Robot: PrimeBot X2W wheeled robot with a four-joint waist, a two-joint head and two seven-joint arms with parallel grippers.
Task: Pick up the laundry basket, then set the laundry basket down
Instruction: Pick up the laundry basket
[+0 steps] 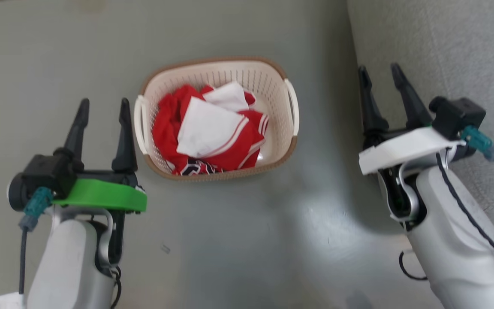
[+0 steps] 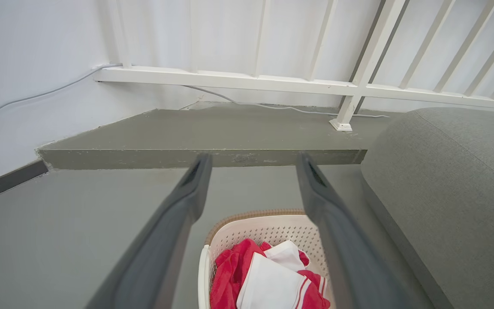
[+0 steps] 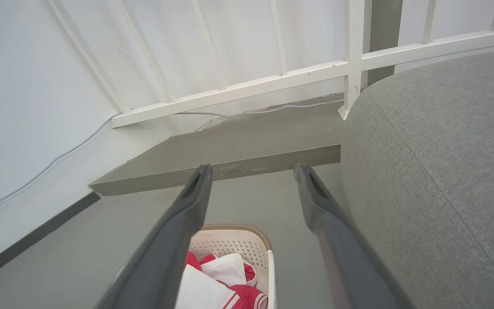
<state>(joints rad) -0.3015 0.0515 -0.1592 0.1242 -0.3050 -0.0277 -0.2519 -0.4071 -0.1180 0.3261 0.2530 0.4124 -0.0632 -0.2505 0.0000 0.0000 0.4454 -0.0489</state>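
Laundry basket [image 1: 212,177] sits on the floor [image 1: 251,240], centre of the head view, between the two arms and touching neither. Inside it: a loose heap of red-and-white clothes [image 1: 212,133], red fabric with white stripe trim, a white panel folded on top, and a dark printed patch at the near edge. The heap fills most of the bottom and stays below the rim. Basket is a rounded rectangle of cream-white plastic, with walls pierced by rows of small holes and slots. Rim is a brown band with a woven look. One white loop handle [image 1: 139,124] on its left side, another [image 1: 293,107] on its right. Floor is smooth grey-green with a dull sheen. Right of the basket is a grey cushioned seat [image 1: 444,51] in coarse woven cloth with a rounded edge. Beyond the basket is a low raised step [image 2: 200,141] in the same grey, then a white railing [image 2: 230,81] with slanted bars and a thin cable [image 2: 272,106] along its foot. Left gripper [image 1: 104,103] is near-left of the basket, dark tapered fingers spread, nothing between them. Right gripper [image 1: 379,68] is off the basket's right side, by the seat, fingers likewise spread and empty.
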